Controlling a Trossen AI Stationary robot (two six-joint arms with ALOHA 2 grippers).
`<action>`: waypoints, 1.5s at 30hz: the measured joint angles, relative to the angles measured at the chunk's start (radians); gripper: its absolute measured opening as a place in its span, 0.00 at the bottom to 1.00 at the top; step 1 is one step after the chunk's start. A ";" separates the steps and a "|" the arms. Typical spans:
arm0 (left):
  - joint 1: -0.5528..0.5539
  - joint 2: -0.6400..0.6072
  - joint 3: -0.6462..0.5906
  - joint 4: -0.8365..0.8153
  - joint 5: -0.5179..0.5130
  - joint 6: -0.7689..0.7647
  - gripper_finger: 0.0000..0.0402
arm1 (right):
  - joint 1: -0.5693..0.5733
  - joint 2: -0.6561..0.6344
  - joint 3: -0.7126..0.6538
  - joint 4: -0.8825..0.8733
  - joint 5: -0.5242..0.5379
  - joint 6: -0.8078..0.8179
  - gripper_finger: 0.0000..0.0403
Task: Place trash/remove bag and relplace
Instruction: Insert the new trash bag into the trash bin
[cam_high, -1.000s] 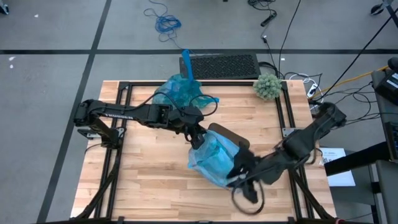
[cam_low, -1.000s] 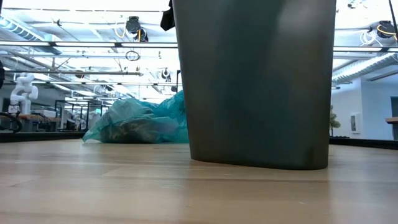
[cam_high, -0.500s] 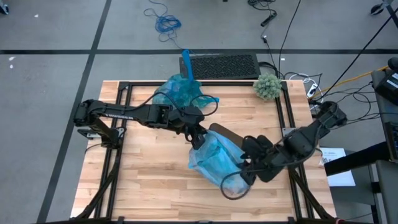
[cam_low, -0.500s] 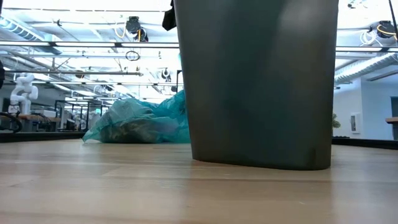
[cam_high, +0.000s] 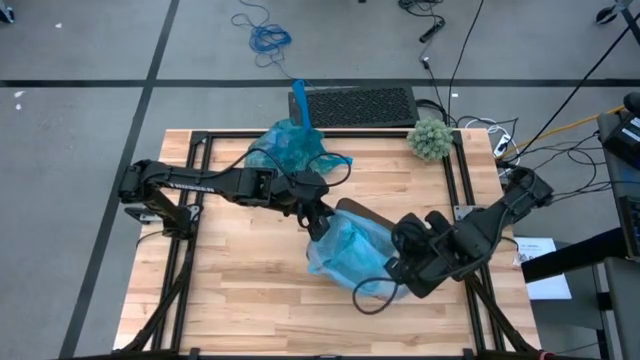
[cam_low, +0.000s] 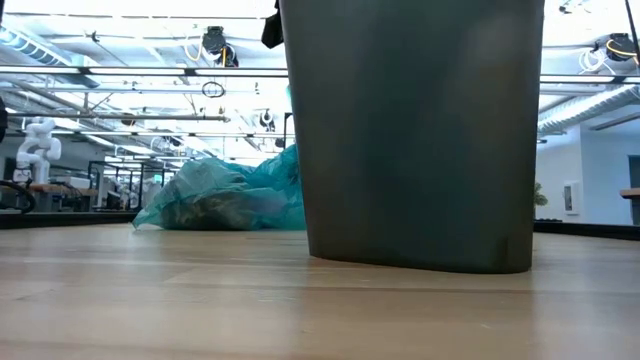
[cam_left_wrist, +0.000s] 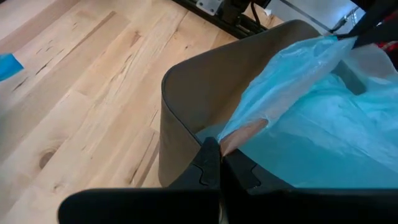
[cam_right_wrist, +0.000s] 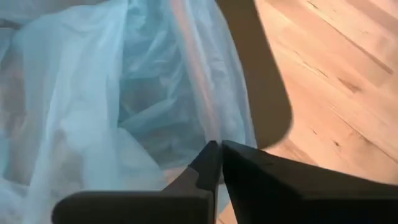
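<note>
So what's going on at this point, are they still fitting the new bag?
Both arms are fitting a fresh blue bag into the dark bin standing on the wooden table. The left gripper is shut on the bag's edge at one side of the rim; the right gripper is shut on the plastic at the opposite side. The bag is not yet spread over the rim. A full, tied-off bag lies near the table's far edge, beside a fuzzy green ball.

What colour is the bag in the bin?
Light blue, see-through; the bag shows best in the left wrist view.
</note>
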 joint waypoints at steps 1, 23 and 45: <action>0.000 0.000 0.000 0.000 0.000 0.000 0.00 | 0.001 -0.003 0.000 -0.012 0.000 0.015 0.03; 0.000 -0.003 0.047 0.001 0.080 0.005 0.00 | -0.084 -0.003 -0.002 -0.048 0.136 0.035 0.00; 0.051 -0.020 0.016 -0.166 0.094 0.030 0.00 | -0.242 -0.003 -0.002 -0.049 0.013 -0.235 0.00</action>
